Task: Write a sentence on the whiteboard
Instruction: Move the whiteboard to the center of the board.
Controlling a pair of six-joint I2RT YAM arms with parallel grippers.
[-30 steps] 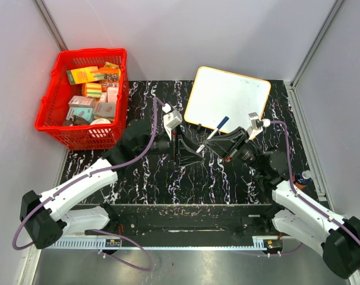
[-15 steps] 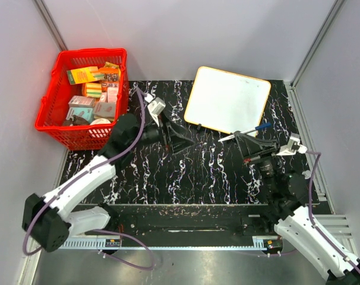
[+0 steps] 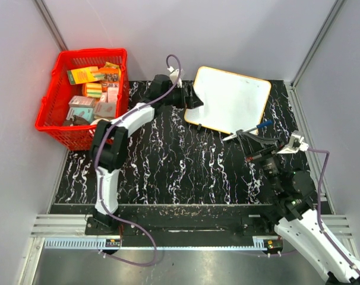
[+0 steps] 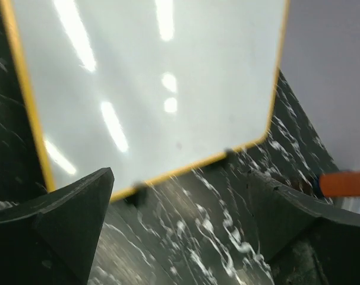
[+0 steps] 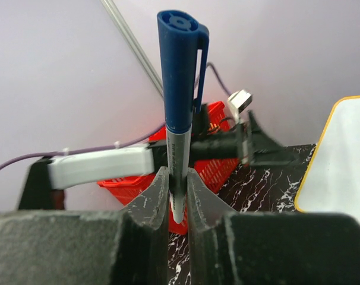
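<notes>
Lying blank near the desk's point(image 3: 186, 169) far right corner, the whiteboard point(image 3: 227, 101) has the left tool point(image 3: 192, 99) at its edge, jaws apart, while the right tool point(image 5: 177, 193) clamps a blue marker point(image 5: 180, 77); unheld, it could slide under writing.

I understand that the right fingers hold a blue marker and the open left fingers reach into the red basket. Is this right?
Not entirely. The open left fingers are not in the red basket; they face the whiteboard, close to its edge, as the top external and left wrist views show. The right fingers do hold a blue marker.
</notes>
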